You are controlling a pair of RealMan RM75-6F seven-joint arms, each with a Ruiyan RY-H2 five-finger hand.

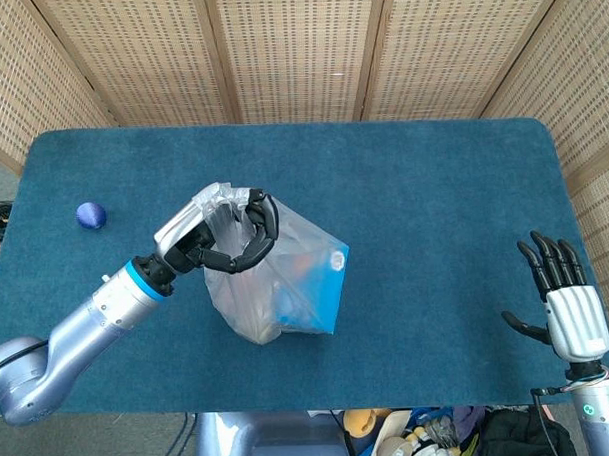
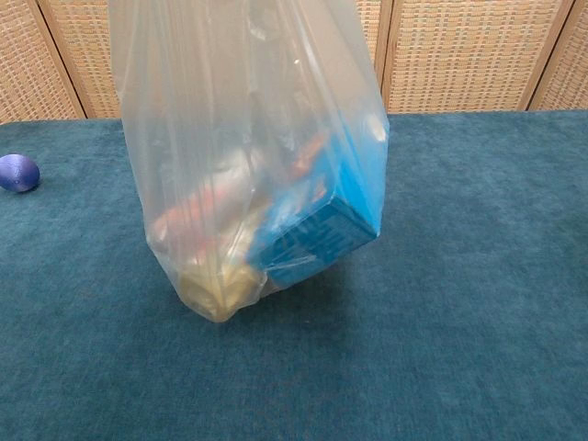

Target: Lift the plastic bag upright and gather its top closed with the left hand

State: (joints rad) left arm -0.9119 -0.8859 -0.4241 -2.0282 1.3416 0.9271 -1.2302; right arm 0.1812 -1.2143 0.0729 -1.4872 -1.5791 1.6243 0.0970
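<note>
Bag [image 1: 282, 289] hangs mid-table from the left hand [image 1: 220, 241], its base at or just above the cloth. Thin, limp, slick film; blue box [image 2: 322, 225] inside has tipped, so the load looks bottom-heavy and prone to swing. Best hold: the bunched top. Left fingers curl around that neck, forearm reaching in from 8 o'clock. Right hand [image 1: 567, 299] idles at 4 o'clock, fingers spread, holding nothing.

Probably a lab, woven screens [image 1: 298, 48], carpeted table [image 1: 433, 183]

Box [image 2: 322, 234] inside bag [image 1: 287, 289] mid-table [image 1: 433, 183] — ball [image 1: 91, 214] far left
</note>
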